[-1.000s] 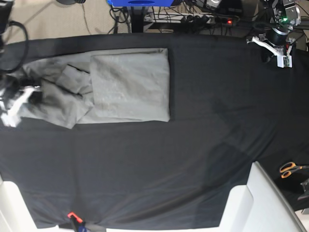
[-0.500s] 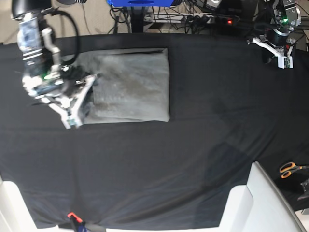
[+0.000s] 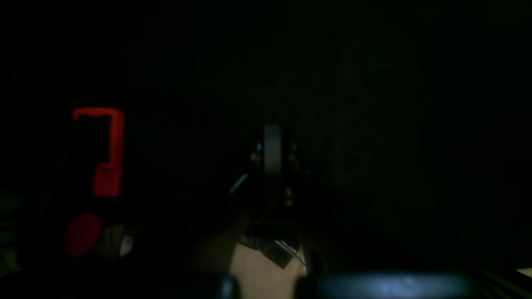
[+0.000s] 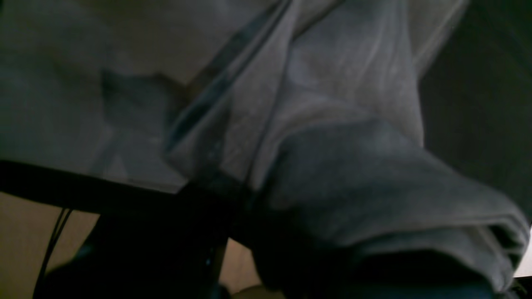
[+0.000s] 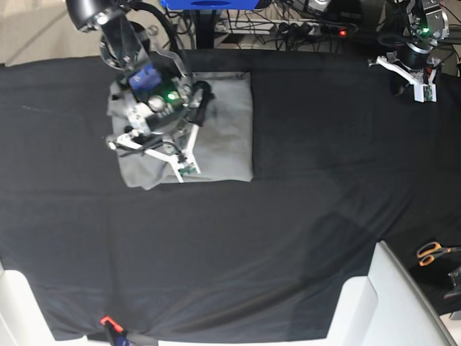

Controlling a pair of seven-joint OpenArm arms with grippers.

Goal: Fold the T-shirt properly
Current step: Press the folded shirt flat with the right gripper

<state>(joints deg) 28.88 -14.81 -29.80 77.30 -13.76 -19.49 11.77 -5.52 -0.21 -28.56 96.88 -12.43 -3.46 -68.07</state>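
Observation:
The grey T-shirt [image 5: 223, 130] lies folded into a rough rectangle at the back left of the black table cloth [image 5: 288, 216]. My right gripper [image 5: 164, 148] hangs over the shirt's left half and covers part of it. In the right wrist view, bunched grey T-shirt [image 4: 353, 187] fabric fills the frame and drapes around the dark jaws, which are shut on it. My left gripper [image 5: 412, 72] rests at the back right corner, far from the shirt. In the dark left wrist view its fingers [image 3: 272, 145] are pressed together on nothing.
Orange-handled scissors [image 5: 434, 252] lie at the right edge. A white panel [image 5: 389, 303] covers the front right corner. Cables and a power strip [image 5: 317, 29] run behind the table. A small red clip [image 5: 108, 321] sits at the front edge.
My right arm has swept from the table's far left to above the shirt, carrying the spread-out left part over the folded body. The shirt is now more compact. The left arm stayed still.

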